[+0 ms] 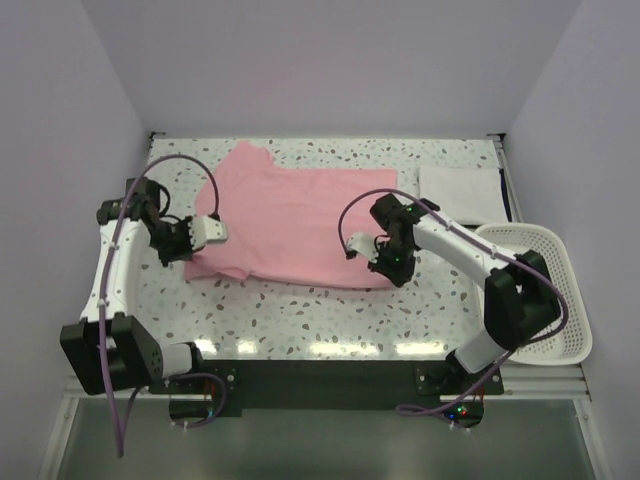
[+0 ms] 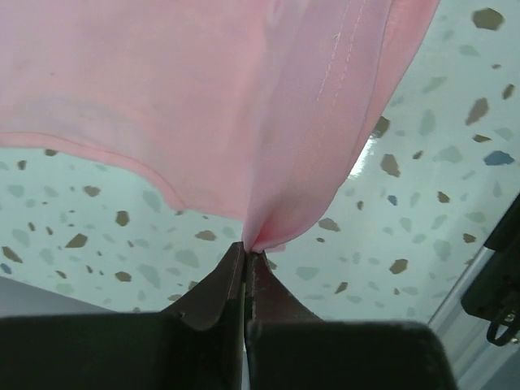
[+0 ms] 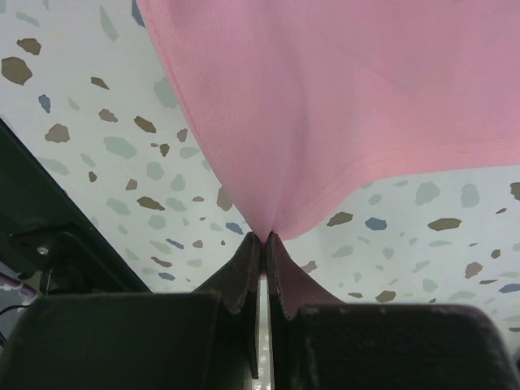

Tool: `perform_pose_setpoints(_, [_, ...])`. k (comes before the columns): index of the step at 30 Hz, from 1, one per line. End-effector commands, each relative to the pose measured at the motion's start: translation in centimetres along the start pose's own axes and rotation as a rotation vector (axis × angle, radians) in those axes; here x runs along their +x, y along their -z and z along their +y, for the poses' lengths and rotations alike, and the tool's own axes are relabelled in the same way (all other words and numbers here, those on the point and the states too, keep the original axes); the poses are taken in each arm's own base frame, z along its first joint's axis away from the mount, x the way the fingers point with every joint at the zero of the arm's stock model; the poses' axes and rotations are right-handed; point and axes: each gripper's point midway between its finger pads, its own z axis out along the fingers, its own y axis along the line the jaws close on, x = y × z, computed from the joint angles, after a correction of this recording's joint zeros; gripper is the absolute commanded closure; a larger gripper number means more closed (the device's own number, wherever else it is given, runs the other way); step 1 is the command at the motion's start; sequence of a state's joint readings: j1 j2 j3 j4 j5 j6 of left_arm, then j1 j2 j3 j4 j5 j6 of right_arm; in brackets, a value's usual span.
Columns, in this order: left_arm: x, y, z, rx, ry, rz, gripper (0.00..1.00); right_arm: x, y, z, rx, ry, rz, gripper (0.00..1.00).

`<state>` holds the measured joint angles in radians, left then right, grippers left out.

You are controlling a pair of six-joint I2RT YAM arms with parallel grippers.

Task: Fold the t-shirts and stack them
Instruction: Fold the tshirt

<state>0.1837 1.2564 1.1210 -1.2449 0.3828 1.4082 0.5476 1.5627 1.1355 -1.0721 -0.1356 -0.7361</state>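
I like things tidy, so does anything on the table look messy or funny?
Nothing is spilled or broken. The pale pink cloth t-shirt lies slanted and rumpled, unfolded, with the left gripper and right gripper each pinching its edge. The folded white t-shirt looks neat.

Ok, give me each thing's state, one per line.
pink t-shirt: spread on the table, two edges pinched
white t-shirt: folded flat
plastic basket: upright
left gripper: jaws shut on pink t-shirt
right gripper: jaws shut on pink t-shirt
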Motion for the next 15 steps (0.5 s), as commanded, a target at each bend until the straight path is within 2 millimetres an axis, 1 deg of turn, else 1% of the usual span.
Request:
perform_pose_setpoints(1, [-2.2, 0.6, 4.7, -0.066, 0.034, -0.071, 1.0, -0.8, 0.7, -1.3, -0.039, 0.014, -0.018, 1.0])
perform_pose_setpoints(2, [-2.7, 1.3, 6.2, -0.093, 0.027, -0.07, 1.0, -1.0, 1.1, -2.2, -0.029, 0.004, -0.031, 1.0])
perform_pose_setpoints(3, [-2.3, 0.4, 6.9, -0.067, 0.041, -0.056, 1.0, -1.1, 0.8, -2.5, -0.047, 0.003, -0.026, 1.0])
perform_pose_setpoints(4, [-2.4, 0.2, 7.7, -0.07, 0.036, -0.05, 1.0, -1.2, 0.8, -2.9, -0.053, -0.002, -0.026, 1.0])
perform_pose_setpoints(5, [-2.9, 0.3, 8.7, -0.084, 0.017, -0.05, 1.0, -1.3, 1.3, -3.8, -0.044, -0.016, -0.036, 1.0])
perform_pose_setpoints(6, [-2.8, -0.5, 9.5, -0.071, 0.017, -0.041, 1.0, -1.3, 0.8, -4.3, -0.058, -0.016, -0.027, 1.0])
perform_pose_setpoints(7, [-3.4, -0.5, 10.4, -0.083, 0.001, -0.044, 1.0, -1.5, 1.2, -5.1, -0.048, -0.023, -0.037, 1.0])
perform_pose_setpoints(8, [-3.6, -0.8, 10.9, -0.082, -0.006, -0.041, 1.0, -1.4, 1.2, -5.5, -0.051, -0.025, -0.035, 1.0])
perform_pose_setpoints(9, [-3.3, -1.6, 11.4, -0.066, -0.007, -0.024, 1.0, -1.5, 1.1, -5.9, -0.052, -0.018, -0.032, 1.0])
perform_pose_setpoints(10, [-3.6, -2.0, 11.8, -0.06, -0.016, -0.022, 1.0, -1.4, 0.7, -6.3, -0.062, -0.021, -0.021, 1.0])
perform_pose_setpoints(11, [-3.9, -1.8, 12.7, -0.074, -0.024, -0.02, 1.0, -1.5, 0.8, -7.0, -0.058, -0.023, -0.025, 1.0])
perform_pose_setpoints(12, [-3.6, -2.7, 13.2, -0.057, -0.024, -0.011, 1.0, -1.6, 0.8, -7.3, -0.059, -0.019, -0.024, 1.0])
perform_pose_setpoints(13, [-3.8, -2.7, 14.0, -0.067, -0.031, -0.007, 1.0, -1.8, 0.6, -8.0, -0.06, -0.02, -0.025, 1.0])
perform_pose_setpoints(14, [-3.4, -3.5, 14.3, -0.049, -0.027, 0.001, 1.0, -1.8, 0.6, -8.1, -0.067, -0.017, -0.02, 1.0])
perform_pose_setpoints(15, [-3.3, -3.7, 14.7, -0.049, -0.029, 0.01, 1.0, -1.9, 0.5, -8.4, -0.067, -0.018, -0.018, 1.0])
